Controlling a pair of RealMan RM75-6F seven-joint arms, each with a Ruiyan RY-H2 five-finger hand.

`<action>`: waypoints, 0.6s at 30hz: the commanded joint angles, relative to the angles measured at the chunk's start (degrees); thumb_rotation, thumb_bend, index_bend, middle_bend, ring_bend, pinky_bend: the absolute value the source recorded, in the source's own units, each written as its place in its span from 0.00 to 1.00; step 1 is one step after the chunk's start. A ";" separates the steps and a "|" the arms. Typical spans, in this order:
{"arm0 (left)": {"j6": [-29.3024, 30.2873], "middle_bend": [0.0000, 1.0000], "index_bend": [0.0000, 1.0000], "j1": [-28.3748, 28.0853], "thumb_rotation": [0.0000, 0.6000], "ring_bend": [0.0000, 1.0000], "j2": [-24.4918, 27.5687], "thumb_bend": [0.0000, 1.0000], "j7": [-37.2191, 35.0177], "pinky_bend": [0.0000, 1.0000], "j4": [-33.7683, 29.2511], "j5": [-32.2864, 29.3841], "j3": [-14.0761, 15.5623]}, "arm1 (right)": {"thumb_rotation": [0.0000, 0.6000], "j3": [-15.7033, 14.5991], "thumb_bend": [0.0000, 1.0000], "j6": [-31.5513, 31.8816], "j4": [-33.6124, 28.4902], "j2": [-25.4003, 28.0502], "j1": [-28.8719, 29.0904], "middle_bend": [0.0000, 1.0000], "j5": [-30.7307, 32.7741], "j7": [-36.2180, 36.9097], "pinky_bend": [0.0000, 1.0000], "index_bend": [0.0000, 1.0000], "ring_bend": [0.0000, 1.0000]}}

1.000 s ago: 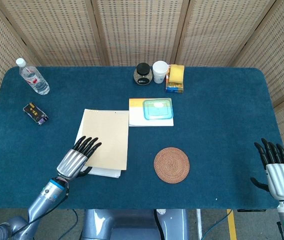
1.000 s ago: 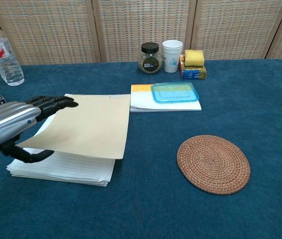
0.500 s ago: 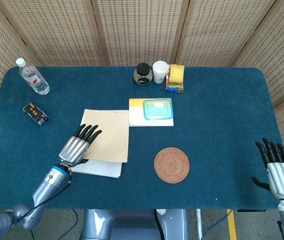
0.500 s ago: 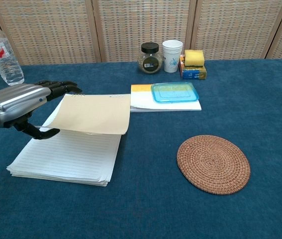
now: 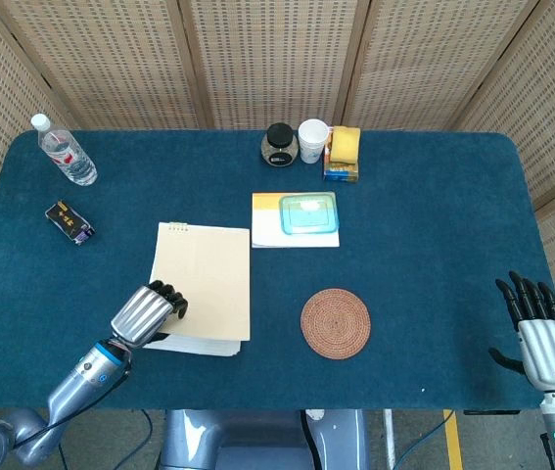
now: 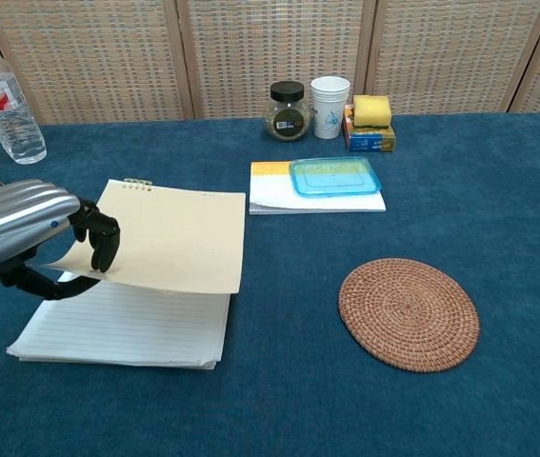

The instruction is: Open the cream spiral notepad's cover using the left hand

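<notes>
The cream spiral notepad (image 5: pixel 204 279) lies left of the table's middle. Its cover (image 6: pixel 170 238) is lifted off the lined pages (image 6: pixel 127 324), hinged at the far spiral edge. My left hand (image 5: pixel 145 315) (image 6: pixel 22 224) grips the cover's near left edge, with fingers curled over the top and the thumb underneath. My right hand (image 5: pixel 541 328) hovers open at the table's near right corner with fingers spread, holding nothing; only the head view shows it.
A woven coaster (image 5: pixel 336 323) lies right of the pad. Behind it a blue-lidded box (image 5: pixel 308 213) sits on a white book. A jar (image 5: pixel 279 145), paper cup (image 5: pixel 313 139) and yellow sponge (image 5: pixel 344 145) stand at the back. A water bottle (image 5: pixel 65 152) and a small black item (image 5: pixel 69 221) lie far left.
My left hand's fingers went from stretched out over the cover to curled around its left edge, and the hand drew back toward me. The cover stays raised. The right hand barely moved.
</notes>
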 commanded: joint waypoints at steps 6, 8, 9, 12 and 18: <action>7.81 0.58 0.73 2.08 1.00 0.43 3.23 0.48 -5.28 0.42 1.32 9.27 6.76 | 1.00 -0.14 0.00 -0.14 0.05 -0.33 0.06 0.00 -0.04 -0.65 0.00 0.00 0.00; 9.00 0.58 0.74 2.55 1.00 0.43 3.72 0.48 -6.26 0.42 1.37 10.83 8.20 | 1.00 -0.17 0.00 -0.13 0.05 -0.34 0.05 0.00 -0.06 -0.74 0.00 0.00 0.00; 9.44 0.58 0.74 2.73 1.00 0.43 3.94 0.48 -6.67 0.42 1.34 11.56 8.87 | 1.00 -0.18 0.00 -0.12 0.05 -0.35 0.04 0.00 -0.06 -0.77 0.00 0.00 0.00; 10.57 0.58 0.74 3.25 1.00 0.43 4.70 0.48 -7.44 0.42 0.74 13.77 10.94 | 1.00 -0.18 0.00 -0.13 0.02 -0.36 0.04 0.00 -0.01 -0.81 0.00 0.00 0.00; 10.93 0.58 0.74 2.18 1.00 0.43 7.89 0.48 -2.24 0.42 -6.07 13.30 7.94 | 1.00 -0.30 0.00 -0.23 0.03 -0.44 0.09 0.00 -0.14 -1.01 0.00 0.00 0.00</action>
